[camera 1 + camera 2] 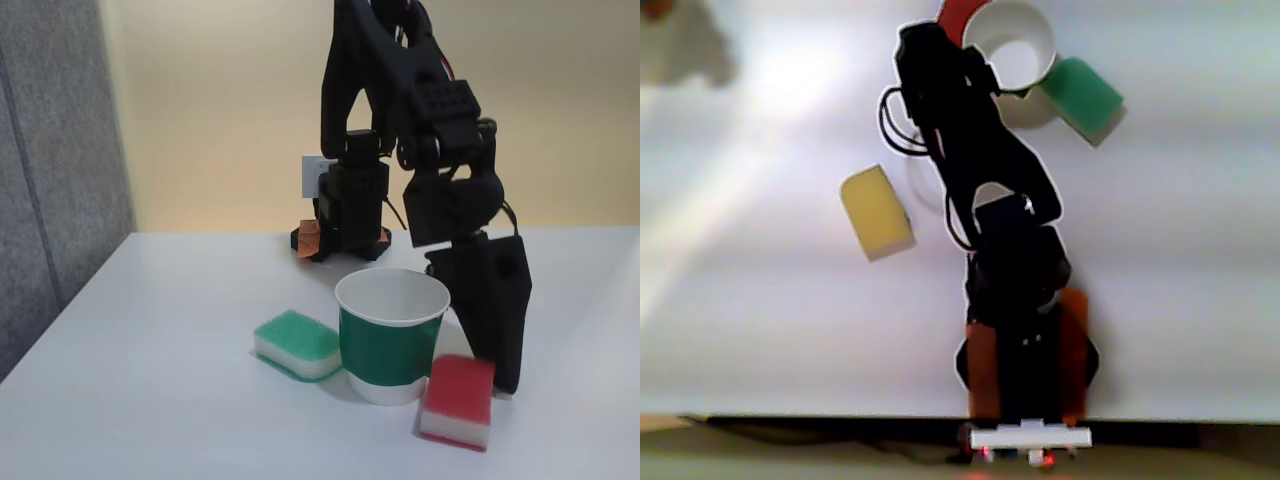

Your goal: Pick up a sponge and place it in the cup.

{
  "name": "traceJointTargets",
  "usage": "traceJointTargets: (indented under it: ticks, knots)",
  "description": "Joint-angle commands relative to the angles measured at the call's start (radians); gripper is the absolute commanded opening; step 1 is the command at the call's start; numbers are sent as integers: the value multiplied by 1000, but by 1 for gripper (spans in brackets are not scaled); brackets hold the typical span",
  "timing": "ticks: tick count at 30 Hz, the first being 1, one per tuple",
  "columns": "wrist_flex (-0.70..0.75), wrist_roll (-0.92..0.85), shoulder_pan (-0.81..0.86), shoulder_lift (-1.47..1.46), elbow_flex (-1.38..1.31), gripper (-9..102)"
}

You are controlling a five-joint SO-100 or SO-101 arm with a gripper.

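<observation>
The sponge [458, 400], red on top and white below, rests on the table just right of the cup in the fixed view. In the other view a strip of the sponge [958, 18] shows at the top edge between the arm and the cup. The cup [392, 335], white with a green band, stands upright with nothing visible inside; from above the cup [1012, 48] shows as a white ring. My gripper [497, 378] reaches down right behind the sponge, its tips at the sponge's far right corner. The sponge hides how the jaws stand. In the other view the gripper [928, 40] sits left of the cup.
A green-topped sponge [297, 343] lies against the cup's left side in the fixed view. A yellow sponge [876, 212] lies left of the arm in the other view. The arm's base [345, 235] stands at the table's back, and a grey partition [50, 180] borders the left.
</observation>
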Motion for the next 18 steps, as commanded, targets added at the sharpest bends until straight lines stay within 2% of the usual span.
traceJointTargets:
  ticks: [1, 3, 7, 13, 18]
  knots:
    - [61, -8, -11, 51, -29, 24]
    - [95, -48, 2, 63, -74, 32]
    - [202, -181, 40, 66, -196, 37]
    - [293, -351, 115, 43, -324, 38]
    - [275, -345, 130, 21, -311, 38]
